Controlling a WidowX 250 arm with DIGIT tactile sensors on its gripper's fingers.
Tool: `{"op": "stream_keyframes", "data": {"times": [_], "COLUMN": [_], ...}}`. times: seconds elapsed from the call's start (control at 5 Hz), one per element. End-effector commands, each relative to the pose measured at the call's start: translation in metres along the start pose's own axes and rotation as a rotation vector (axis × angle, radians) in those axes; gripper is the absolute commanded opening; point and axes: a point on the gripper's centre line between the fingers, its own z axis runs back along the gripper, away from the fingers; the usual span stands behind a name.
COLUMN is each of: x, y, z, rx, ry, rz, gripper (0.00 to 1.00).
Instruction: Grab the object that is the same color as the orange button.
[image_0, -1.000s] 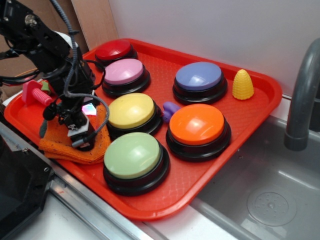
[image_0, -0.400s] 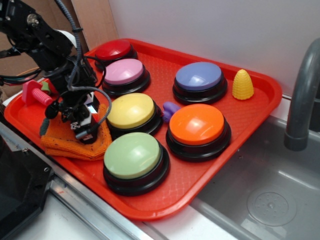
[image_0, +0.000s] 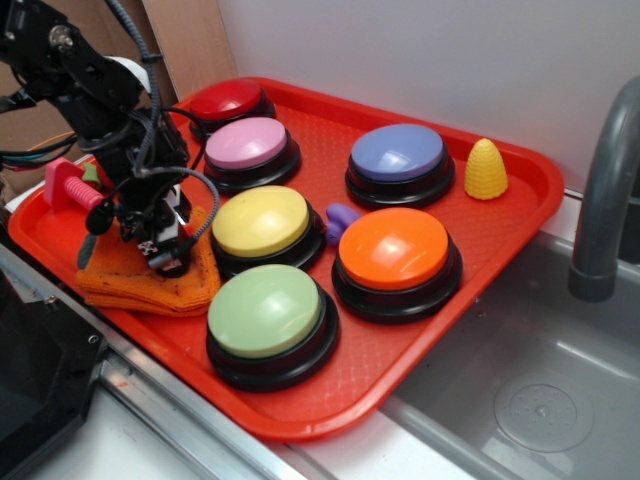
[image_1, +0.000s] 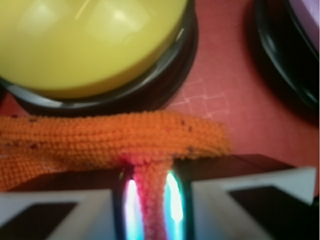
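The orange cloth (image_0: 140, 280) lies folded at the tray's front left corner, beside the yellow button (image_0: 262, 222). My gripper (image_0: 165, 262) stands on it, shut on a pinched fold of the cloth (image_1: 150, 195); in the wrist view the fold runs between the two jaws, and the rest of the cloth (image_1: 100, 140) bunches in front of them. The orange button (image_0: 394, 250) with its black base sits right of the yellow button, apart from the gripper.
The red tray (image_0: 420, 360) also holds red (image_0: 226, 100), pink (image_0: 247, 143), blue (image_0: 398, 153) and green (image_0: 265, 310) buttons, a yellow cone (image_0: 486, 168), a small purple piece (image_0: 341, 216) and a pink handle (image_0: 70, 186). A sink (image_0: 520, 380) and tap (image_0: 605, 190) lie right.
My gripper has moved a little back and left over the cloth, and the cloth's near edge has shifted with it. The buttons have not moved.
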Motion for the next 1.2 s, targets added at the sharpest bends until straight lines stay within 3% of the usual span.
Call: {"op": "stream_keyframes", "data": {"times": [0.0, 0.2, 0.6, 0.8, 1.0], "x": [0.016, 0.026, 0.024, 0.025, 0.024], "y": [0.003, 0.004, 0.028, 0.031, 0.034], "z": [0.032, 0.071, 0.161, 0.176, 0.164], "rx": [0.068, 0.129, 0.175, 0.229, 0.231], "ry": [0.080, 0.197, 0.098, 0.067, 0.096], "rz": [0.081, 0.312, 0.800, 0.841, 0.844], "gripper": [0.00, 0.00, 0.00, 0.00, 0.00]}}
